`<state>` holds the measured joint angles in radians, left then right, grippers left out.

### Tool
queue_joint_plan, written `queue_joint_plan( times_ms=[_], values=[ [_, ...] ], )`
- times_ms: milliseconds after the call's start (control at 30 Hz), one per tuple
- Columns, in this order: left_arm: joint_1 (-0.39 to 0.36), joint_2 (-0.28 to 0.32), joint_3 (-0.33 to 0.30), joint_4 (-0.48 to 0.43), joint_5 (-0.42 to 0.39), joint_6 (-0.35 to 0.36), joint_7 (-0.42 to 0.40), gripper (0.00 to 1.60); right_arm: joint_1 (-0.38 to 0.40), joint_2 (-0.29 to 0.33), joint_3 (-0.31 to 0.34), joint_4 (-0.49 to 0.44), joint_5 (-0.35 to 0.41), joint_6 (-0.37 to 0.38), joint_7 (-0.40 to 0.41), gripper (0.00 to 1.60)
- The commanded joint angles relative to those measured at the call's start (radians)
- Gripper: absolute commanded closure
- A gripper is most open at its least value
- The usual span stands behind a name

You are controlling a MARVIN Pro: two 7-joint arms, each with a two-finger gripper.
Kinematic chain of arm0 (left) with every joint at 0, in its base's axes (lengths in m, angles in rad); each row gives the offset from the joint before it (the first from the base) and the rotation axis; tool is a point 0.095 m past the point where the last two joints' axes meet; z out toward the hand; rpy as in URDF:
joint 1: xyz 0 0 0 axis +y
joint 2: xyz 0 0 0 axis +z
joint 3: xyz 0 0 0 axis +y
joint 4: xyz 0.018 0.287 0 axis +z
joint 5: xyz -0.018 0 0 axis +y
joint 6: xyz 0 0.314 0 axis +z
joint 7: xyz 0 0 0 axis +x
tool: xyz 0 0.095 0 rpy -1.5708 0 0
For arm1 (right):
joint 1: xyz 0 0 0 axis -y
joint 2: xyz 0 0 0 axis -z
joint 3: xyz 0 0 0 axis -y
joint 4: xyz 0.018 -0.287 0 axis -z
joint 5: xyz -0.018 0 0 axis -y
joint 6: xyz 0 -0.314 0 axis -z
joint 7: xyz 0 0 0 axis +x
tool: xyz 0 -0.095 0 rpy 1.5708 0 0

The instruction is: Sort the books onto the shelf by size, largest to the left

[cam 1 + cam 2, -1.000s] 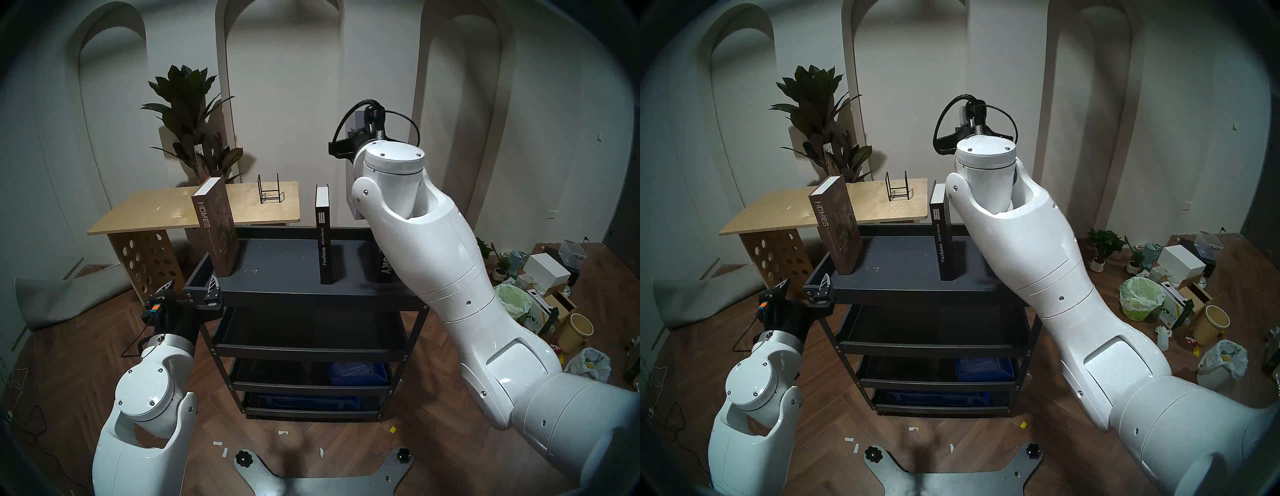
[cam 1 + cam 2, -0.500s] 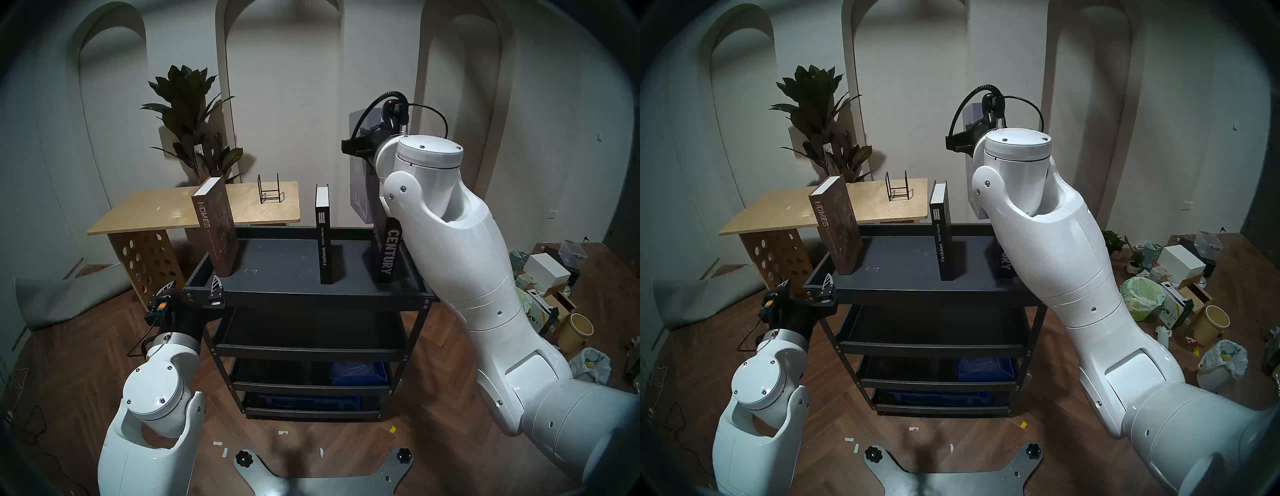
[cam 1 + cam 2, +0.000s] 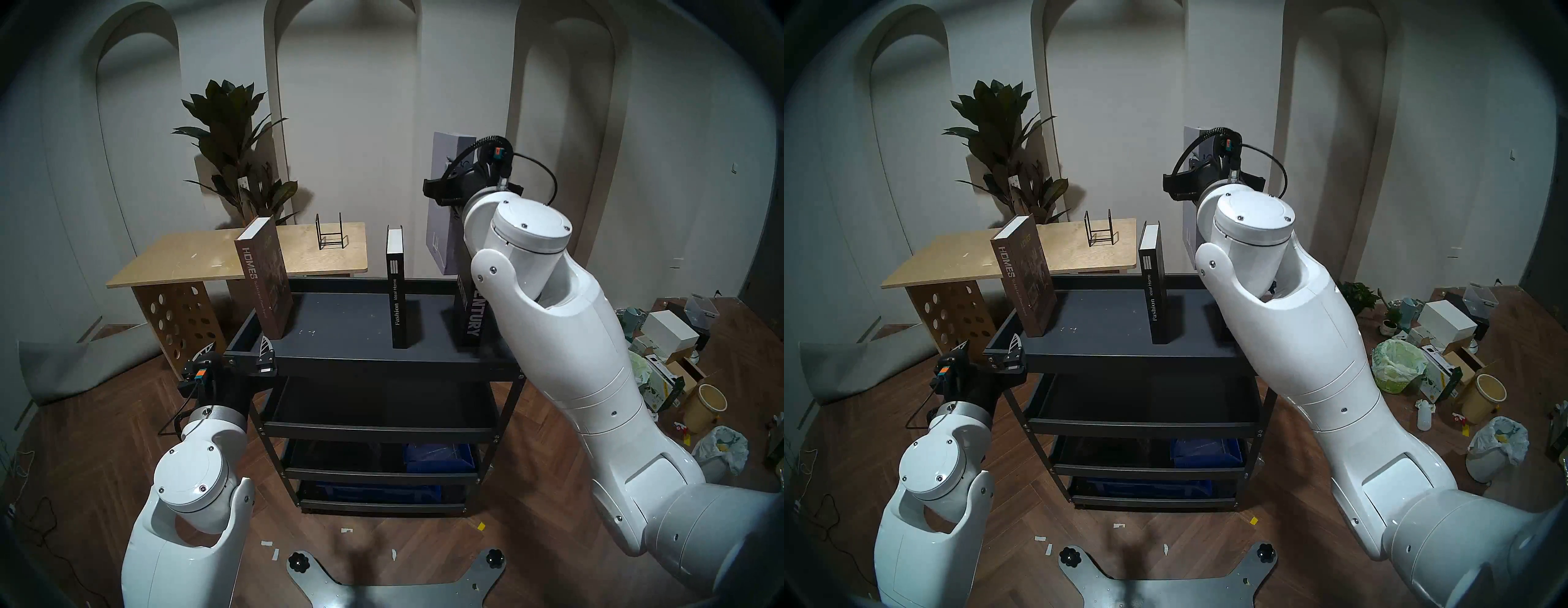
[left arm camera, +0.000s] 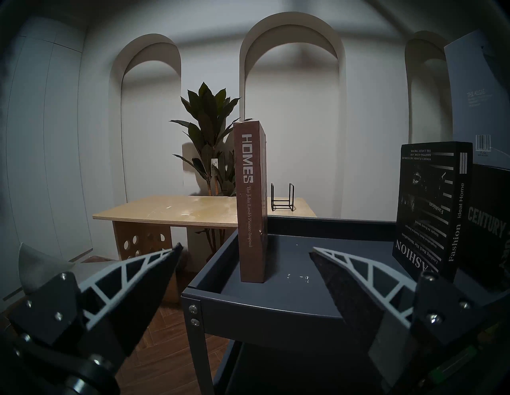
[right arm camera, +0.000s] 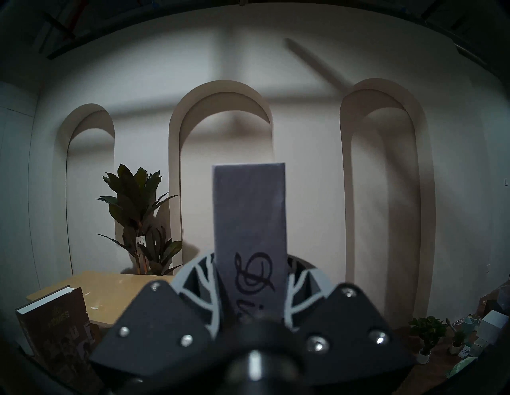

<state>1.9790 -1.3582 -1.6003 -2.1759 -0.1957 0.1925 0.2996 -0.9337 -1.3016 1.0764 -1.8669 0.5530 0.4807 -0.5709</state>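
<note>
Matte grey book (image 5: pixel 249 218) clamped in right pincer (image 5: pixel 249 289) — left pincer (image 4: pixel 245 249) spread wide, empty

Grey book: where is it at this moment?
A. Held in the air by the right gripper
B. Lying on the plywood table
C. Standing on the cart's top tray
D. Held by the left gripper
A: the right gripper is shut on the grey book, which hangs above the top tray.

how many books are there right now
4. HOMES at the cart's top tray left end, Fashion Ideal Home mid-tray, CENTURY at the right, grey book held aloft by the right gripper.
</note>
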Motion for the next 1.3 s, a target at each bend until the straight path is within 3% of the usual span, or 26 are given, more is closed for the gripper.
queue_joint_plan(
  times_ms=[0,300,500,867,1267],
  values=[
    [-0.021,0.006,-0.007,-0.004,-0.006,-0.001,-0.008,0.00,-0.022,-0.013,-0.025,0.012,-0.048,-0.113,-0.007,1.60],
    [-0.024,0.007,-0.019,0.011,-0.019,-0.002,-0.018,0.00,-0.042,-0.016,-0.058,0.039,-0.112,-0.206,-0.046,1.60],
    [-0.028,0.013,-0.023,0.021,-0.027,-0.002,-0.025,0.00,-0.068,-0.017,-0.074,0.084,-0.123,-0.307,-0.035,1.60],
    [-0.035,0.023,-0.034,0.038,-0.039,0.003,-0.032,0.00,-0.093,-0.037,-0.092,0.171,-0.106,-0.380,-0.034,1.60],
    [-0.039,0.029,-0.037,0.046,-0.049,0.001,-0.044,0.00,-0.141,-0.033,-0.105,0.201,-0.119,-0.454,-0.023,1.60]
  ],
)
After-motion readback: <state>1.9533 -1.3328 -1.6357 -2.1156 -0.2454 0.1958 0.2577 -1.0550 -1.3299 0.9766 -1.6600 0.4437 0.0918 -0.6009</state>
